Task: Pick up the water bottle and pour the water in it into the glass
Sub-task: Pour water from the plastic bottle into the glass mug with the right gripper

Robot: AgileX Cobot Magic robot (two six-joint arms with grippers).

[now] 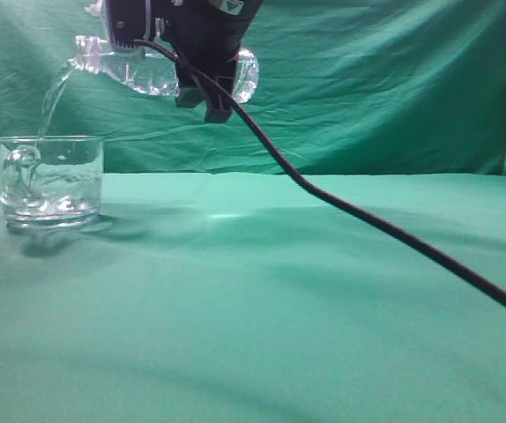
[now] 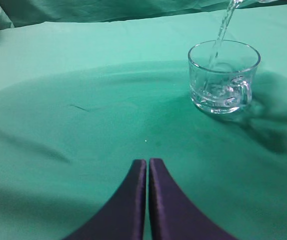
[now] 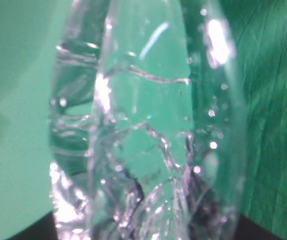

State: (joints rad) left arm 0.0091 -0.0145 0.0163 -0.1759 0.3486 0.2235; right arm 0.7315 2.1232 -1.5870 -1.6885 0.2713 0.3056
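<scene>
My right gripper (image 1: pixel 202 75) is shut on the clear water bottle (image 1: pixel 138 72) and holds it tipped almost level, neck to the left, high above the table. A thin stream of water (image 1: pixel 52 104) runs from its mouth into the glass (image 1: pixel 50 181), a short clear mug on the green cloth at the left. The bottle's ribbed body (image 3: pixel 143 130) fills the right wrist view and hides the fingers. In the left wrist view the glass (image 2: pixel 223 77) stands far right with the water (image 2: pixel 222 30) falling in. My left gripper (image 2: pixel 147 162) is shut and empty, high over the cloth.
A black cable (image 1: pixel 385 231) hangs from the right arm down to the right edge. Green cloth (image 1: pixel 262 308) covers the table and a green backdrop (image 1: pixel 394 79) hangs behind. A faint dark mark (image 2: pixel 81 107) lies on the cloth.
</scene>
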